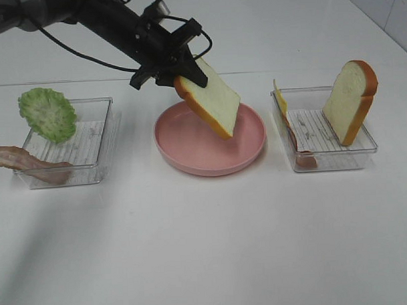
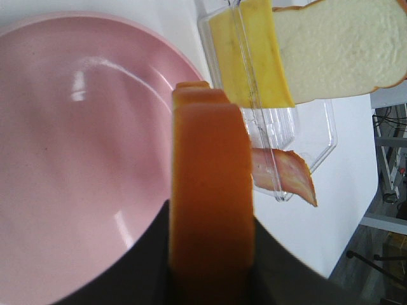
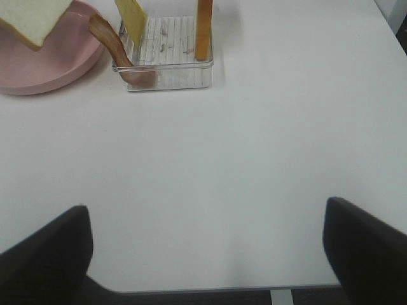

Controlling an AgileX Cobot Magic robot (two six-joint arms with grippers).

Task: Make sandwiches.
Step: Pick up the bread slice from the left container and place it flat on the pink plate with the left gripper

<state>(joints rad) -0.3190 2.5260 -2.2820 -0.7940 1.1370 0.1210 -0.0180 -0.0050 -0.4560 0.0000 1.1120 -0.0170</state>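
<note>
My left gripper [image 1: 183,77] reaches in from the upper left and is shut on the crust of a white bread slice [image 1: 214,100]. The slice hangs tilted over the round pink plate [image 1: 247,154], whose pink surface shows bare. In the left wrist view its orange crust edge [image 2: 210,184] stands between my dark fingers above the plate [image 2: 76,159]. A second bread slice [image 1: 351,100] leans in the right tray [image 1: 337,162], with yellow cheese [image 1: 280,96] and a pinkish strip [image 1: 301,152]. My right gripper [image 3: 203,254] is open over bare table, outside the exterior high view.
A clear tray [image 1: 89,146] at the left holds ruffled green lettuce [image 1: 48,114] on its back rim and a bacon strip [image 1: 30,164] draped over its front corner. The right wrist view shows the right tray [image 3: 166,76] and plate [image 3: 57,73] far ahead. White table lies in front.
</note>
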